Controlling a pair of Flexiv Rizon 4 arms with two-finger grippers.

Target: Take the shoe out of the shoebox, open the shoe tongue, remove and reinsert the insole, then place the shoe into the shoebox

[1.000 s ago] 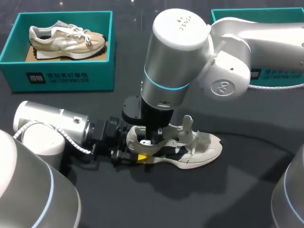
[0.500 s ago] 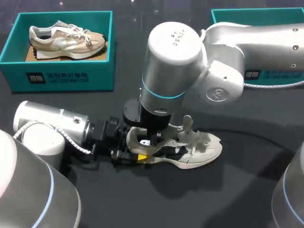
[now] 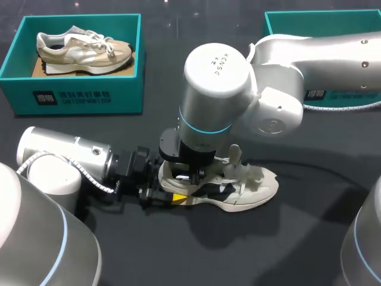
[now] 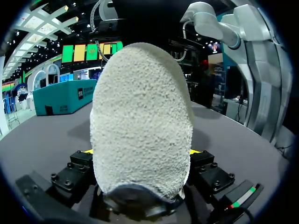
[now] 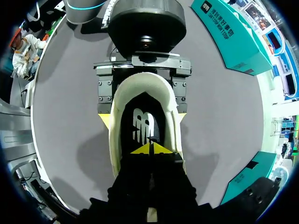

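Mid-table, shoe (image 3: 247,186) is out of the shoebox (image 3: 275,21), heel clamped by my left gripper (image 5: 142,119), right gripper (image 5: 150,148) tips together inside over the insole (image 5: 142,126); removal, reinsert, boxing remain.

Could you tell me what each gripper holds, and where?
The left gripper clamps the white shoe by its heel; the right gripper, shut inside it, holds nothing discernible.

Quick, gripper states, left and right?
Left gripper: closed on the shoe at its heel.
Right gripper: closed, tips together inside the shoe above the insole; whether it holds anything cannot be told.
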